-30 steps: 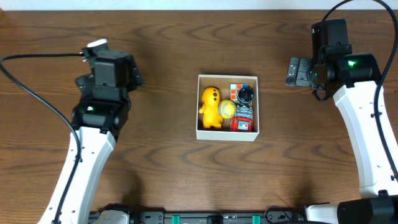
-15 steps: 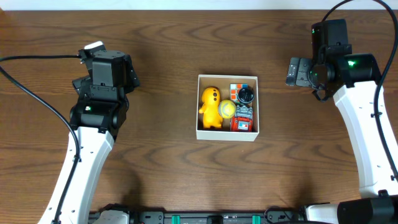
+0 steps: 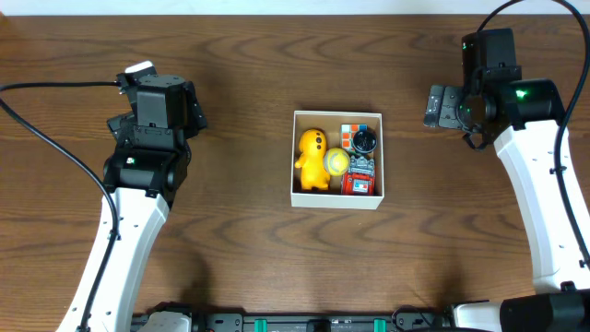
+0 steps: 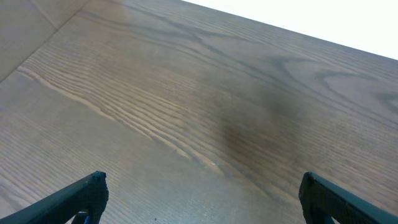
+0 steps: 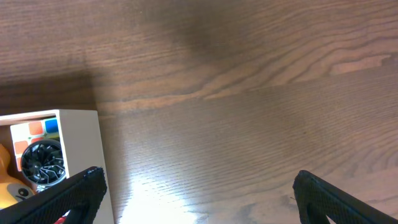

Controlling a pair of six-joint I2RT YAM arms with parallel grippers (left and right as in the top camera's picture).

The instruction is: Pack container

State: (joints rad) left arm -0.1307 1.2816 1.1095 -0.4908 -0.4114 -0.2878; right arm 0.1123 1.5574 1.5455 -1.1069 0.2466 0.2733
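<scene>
The container (image 3: 336, 201), a square white-walled box, sits mid-table. It holds a yellow figure toy (image 3: 312, 159), a yellow ball (image 3: 337, 162), a black round toy (image 3: 365, 140), a coloured cube (image 3: 348, 136) and a red item (image 3: 359, 177). My left gripper (image 3: 157, 111) hovers far to the box's left. In the left wrist view it (image 4: 202, 199) is open and empty over bare wood. My right gripper (image 3: 444, 106) hovers to the box's right. In the right wrist view it (image 5: 199, 193) is open and empty, with the container's corner (image 5: 81, 143) at the lower left.
The dark wooden table (image 3: 240, 83) lies around the box. Its far edge shows at the top right of the left wrist view (image 4: 348, 46). A black cable (image 3: 55, 138) trails from the left arm.
The left arm shifted a little to the left and toward the far edge at first, then held still. The right arm and the box contents have not moved.
</scene>
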